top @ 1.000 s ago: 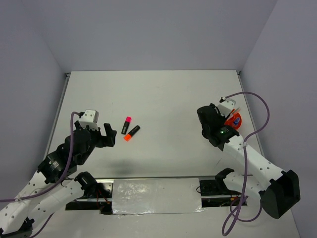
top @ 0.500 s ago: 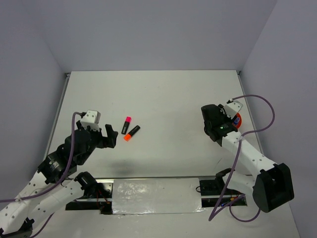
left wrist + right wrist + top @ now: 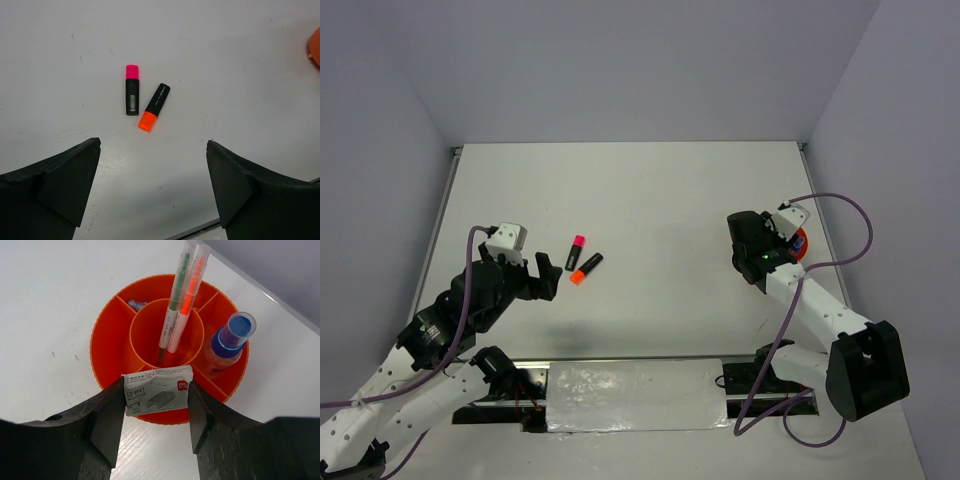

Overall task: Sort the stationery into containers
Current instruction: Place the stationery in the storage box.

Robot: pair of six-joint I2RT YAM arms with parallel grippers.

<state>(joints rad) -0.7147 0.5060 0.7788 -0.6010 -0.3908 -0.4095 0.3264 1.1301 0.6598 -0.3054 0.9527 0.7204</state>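
Two black highlighters lie side by side on the white table, one pink-capped (image 3: 577, 251) (image 3: 132, 90) and one orange-capped (image 3: 586, 268) (image 3: 154, 107). My left gripper (image 3: 542, 276) (image 3: 152, 150) hovers open just short of them, with nothing between its fingers. The round orange bowl (image 3: 800, 244) (image 3: 107, 337) with dividers holds a green pen (image 3: 176, 300) and an orange pen (image 3: 190, 295) in its centre cup, a blue-capped clear bottle (image 3: 227, 340), and a small blue item (image 3: 136, 304). My right gripper (image 3: 786, 238) (image 3: 156, 405) is shut on a white staple box (image 3: 157, 390), above the bowl's near rim.
The bowl stands close to the table's right edge, where a grey wall (image 3: 280, 270) rises. A silver strip (image 3: 635, 395) runs along the near edge between the arm bases. The bowl's rim (image 3: 315, 46) shows at the far right of the left wrist view.
My right arm swung its wrist to the right, over the bowl, with the staple box still in its fingers. My left gripper crept slightly right toward the highlighters.
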